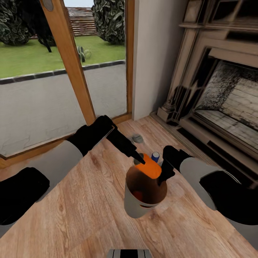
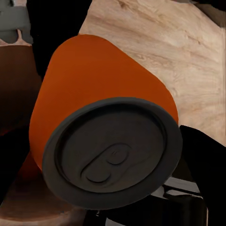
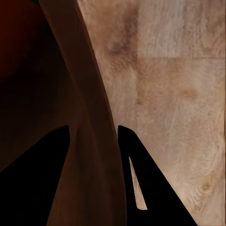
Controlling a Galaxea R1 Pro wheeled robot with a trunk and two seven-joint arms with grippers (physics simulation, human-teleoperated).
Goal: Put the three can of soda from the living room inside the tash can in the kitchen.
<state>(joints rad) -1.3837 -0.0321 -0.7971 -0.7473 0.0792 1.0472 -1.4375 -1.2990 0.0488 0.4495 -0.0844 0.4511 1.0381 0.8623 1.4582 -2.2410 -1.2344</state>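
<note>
The orange soda can (image 1: 150, 169) lies tilted over the open mouth of the trash can (image 1: 138, 206), its long axis slanting, clamped in the left gripper (image 1: 140, 160) just above the rim. The right gripper (image 1: 164, 178) is closed on the bin's right wall, one finger inside and one outside. A dark blue can (image 1: 155, 156) stands on the floor just beyond the bin, nearer the right arm.

The right gripper (image 3: 94, 141) is clamped on the bin wall (image 3: 92, 141), one black finger (image 3: 37, 174) inside against the glossy brown interior, the other outside over the wood plank floor (image 3: 165, 70).
</note>
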